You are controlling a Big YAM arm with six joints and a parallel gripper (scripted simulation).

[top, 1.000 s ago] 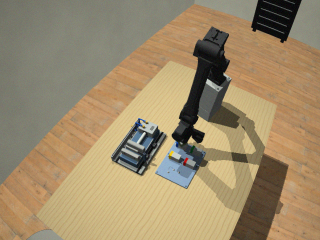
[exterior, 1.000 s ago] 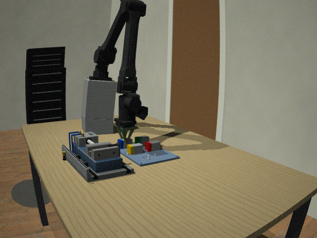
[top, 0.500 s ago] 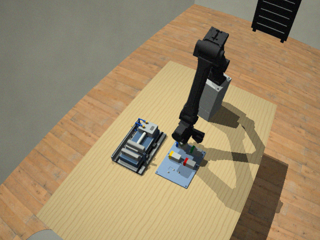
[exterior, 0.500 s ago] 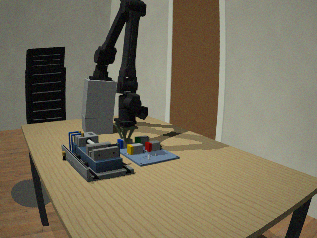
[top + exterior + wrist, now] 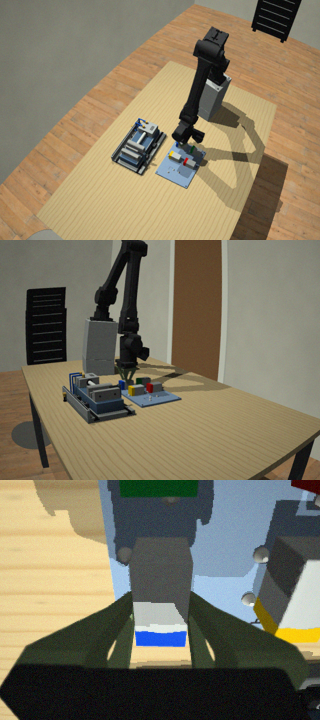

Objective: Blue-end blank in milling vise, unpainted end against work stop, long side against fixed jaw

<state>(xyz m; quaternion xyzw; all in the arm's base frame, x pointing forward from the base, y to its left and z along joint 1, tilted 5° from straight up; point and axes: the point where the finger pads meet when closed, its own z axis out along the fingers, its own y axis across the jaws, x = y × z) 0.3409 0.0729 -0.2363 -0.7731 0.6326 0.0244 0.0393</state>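
Note:
The blue-ended blank (image 5: 161,607) is a grey block with a blue painted end. It lies at the back left corner of the blue plate (image 5: 180,164). It also shows in the exterior view (image 5: 123,384). My gripper (image 5: 160,600) stands low over it, its green fingers shut on the blank's two long sides. The gripper shows in the exterior view (image 5: 127,377) too. The milling vise (image 5: 139,147) stands left of the plate, its jaws apart, with blue hoses (image 5: 73,380) at its far end.
Three other blanks lie on the plate: yellow-ended (image 5: 174,155), red-ended (image 5: 189,162) and green-ended (image 5: 195,151). Small white pins (image 5: 152,396) stand on the plate's front part. The arm's grey base block (image 5: 213,99) stands behind the plate.

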